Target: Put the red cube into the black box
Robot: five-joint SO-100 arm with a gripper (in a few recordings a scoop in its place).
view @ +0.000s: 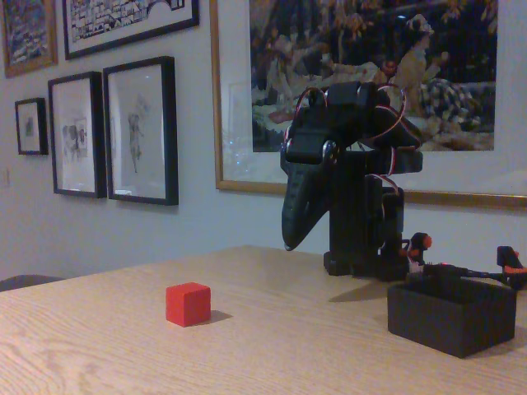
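A light wood-grain bench (pixel 99 346) fills the lower part of the fixed view. Behind it stands a pale wall (pixel 198 222) hung with framed pictures: two black-framed sketches (pixel 140 130) side by side at the left, a small black frame (pixel 31 126) further left, and a large gold-framed painting (pixel 362 82) of figures at the right.

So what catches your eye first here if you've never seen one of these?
Probably the red cube, alone on the pale wooden table at left of centre. Behind it the black robot arm hunches, its gripper pointing down above the table. A low black box sits at right.
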